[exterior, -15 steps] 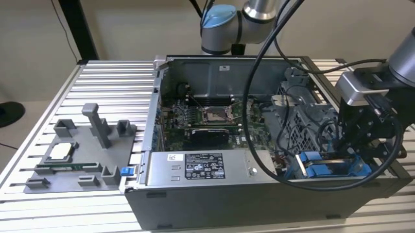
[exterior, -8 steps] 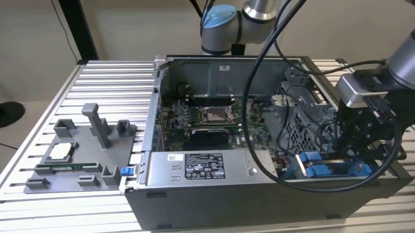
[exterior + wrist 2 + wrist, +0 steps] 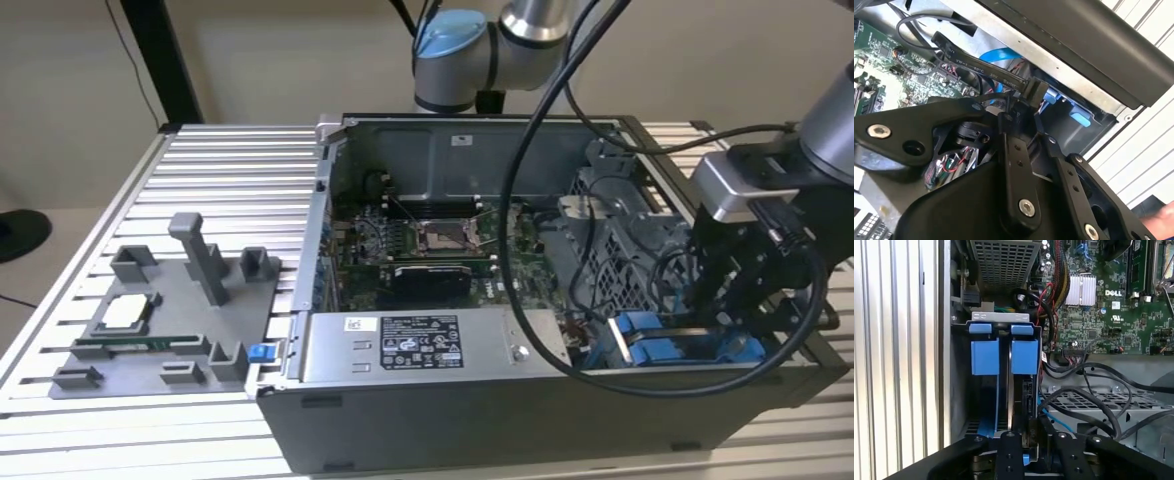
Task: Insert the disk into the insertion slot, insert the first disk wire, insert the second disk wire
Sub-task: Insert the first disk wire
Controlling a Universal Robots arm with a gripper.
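The disk [image 3: 1019, 395] stands on edge in the slot [image 3: 1000, 316], long axis pointing away from the hand [image 3: 1030, 440]. The hand is clenched on 1 wire plug [image 3: 1035, 93] at the disk's near end.

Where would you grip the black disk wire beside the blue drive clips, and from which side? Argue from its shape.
Probably at the rigid block-shaped plug on its end, not the flat wire behind it, which looks thin and floppy. Pinch across the plug's broad faces, coming from the wire side, so its far end toward the blue clips is left free.
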